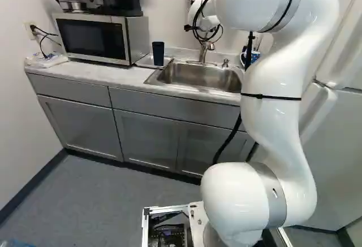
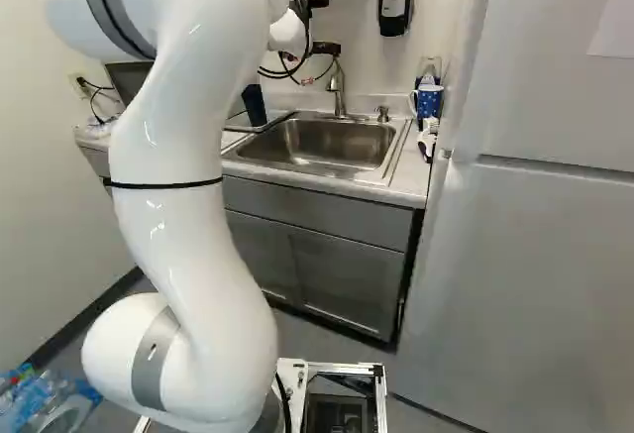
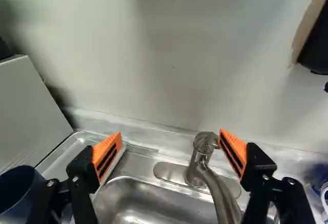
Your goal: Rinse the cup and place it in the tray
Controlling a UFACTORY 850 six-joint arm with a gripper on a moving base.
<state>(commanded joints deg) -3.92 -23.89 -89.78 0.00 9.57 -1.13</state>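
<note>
Over the sink, the arm arches forward, its empty fingers spread wide.

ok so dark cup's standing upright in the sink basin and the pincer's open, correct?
Not the basin. The dark cup stands upright on the tray beside the sink basin; the left base view shows it. The rest holds: the pincer is open, as the wrist view shows.
</note>
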